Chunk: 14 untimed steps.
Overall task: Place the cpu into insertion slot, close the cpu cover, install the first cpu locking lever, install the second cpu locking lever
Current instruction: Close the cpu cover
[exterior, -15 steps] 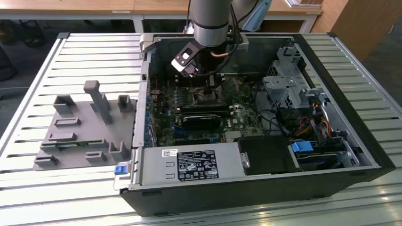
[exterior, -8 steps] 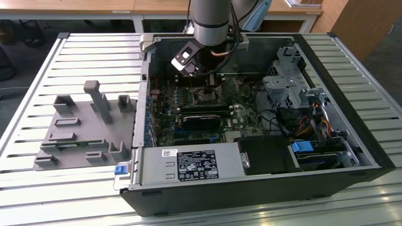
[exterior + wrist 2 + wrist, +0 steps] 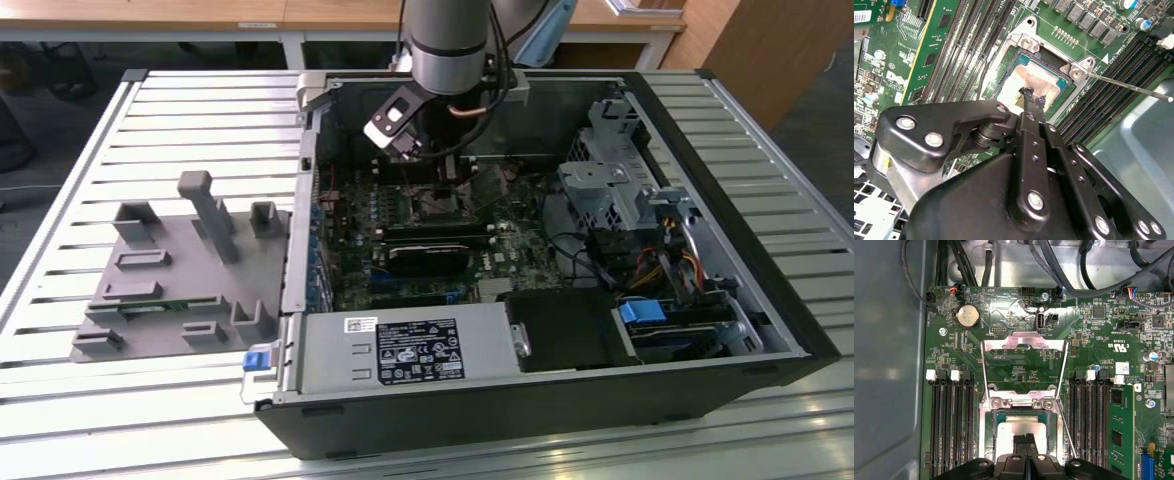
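Note:
The cpu (image 3: 1006, 432), a flat square chip with a silver-tan top, lies in the insertion slot (image 3: 985, 437) on the green board. In the second wrist view the cpu (image 3: 1029, 80) sits level inside the slot's silver rim (image 3: 1004, 62). My gripper (image 3: 1025, 439) is shut, its black fingertips (image 3: 1033, 100) together at the near edge of the chip's top. The cpu cover (image 3: 1024, 343), a silver frame with a square window, stands open on its hinge beyond the slot. A thin locking lever (image 3: 1129, 86) sticks out free beside the slot. In the exterior view the gripper (image 3: 430, 168) hangs just above the slot (image 3: 438, 205).
Long black memory slots (image 3: 949, 425) flank the socket on both sides. Cables (image 3: 974, 260) run along the case wall beyond the board. A grey drive cage (image 3: 607, 190) and the power supply (image 3: 400, 350) border the board inside the case. A grey fixture (image 3: 174, 270) sits on the slatted table.

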Each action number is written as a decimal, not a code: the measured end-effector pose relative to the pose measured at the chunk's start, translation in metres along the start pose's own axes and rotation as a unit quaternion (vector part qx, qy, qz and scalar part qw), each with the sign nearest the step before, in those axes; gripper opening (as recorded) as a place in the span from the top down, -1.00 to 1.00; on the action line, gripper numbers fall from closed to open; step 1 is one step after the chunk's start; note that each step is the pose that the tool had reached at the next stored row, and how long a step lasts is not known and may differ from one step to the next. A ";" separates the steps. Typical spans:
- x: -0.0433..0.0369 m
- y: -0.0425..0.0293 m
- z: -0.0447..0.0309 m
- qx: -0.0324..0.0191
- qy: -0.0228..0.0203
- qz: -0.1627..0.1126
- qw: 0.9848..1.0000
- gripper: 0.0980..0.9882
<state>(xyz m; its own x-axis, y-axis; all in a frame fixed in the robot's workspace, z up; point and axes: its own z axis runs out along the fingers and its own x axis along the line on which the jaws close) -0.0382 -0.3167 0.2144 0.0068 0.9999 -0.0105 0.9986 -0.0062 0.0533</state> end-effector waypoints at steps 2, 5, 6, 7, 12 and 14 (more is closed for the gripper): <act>0.0000 0.0000 -0.0002 0.000 0.000 0.000 1.000 0.98; 0.0000 0.0001 -0.0015 0.000 0.000 0.000 1.000 0.98; 0.0000 0.0001 -0.0026 0.000 0.000 0.000 1.000 0.98; 0.0000 0.0001 -0.0027 0.000 0.000 0.000 1.000 0.98; 0.0000 0.0002 -0.0039 0.000 0.000 0.000 1.000 0.98; 0.0000 0.0002 -0.0042 0.000 0.000 0.000 1.000 0.98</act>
<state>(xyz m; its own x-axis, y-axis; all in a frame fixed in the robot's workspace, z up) -0.0382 -0.3167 0.2186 0.0068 0.9999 -0.0104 0.9986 -0.0062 0.0533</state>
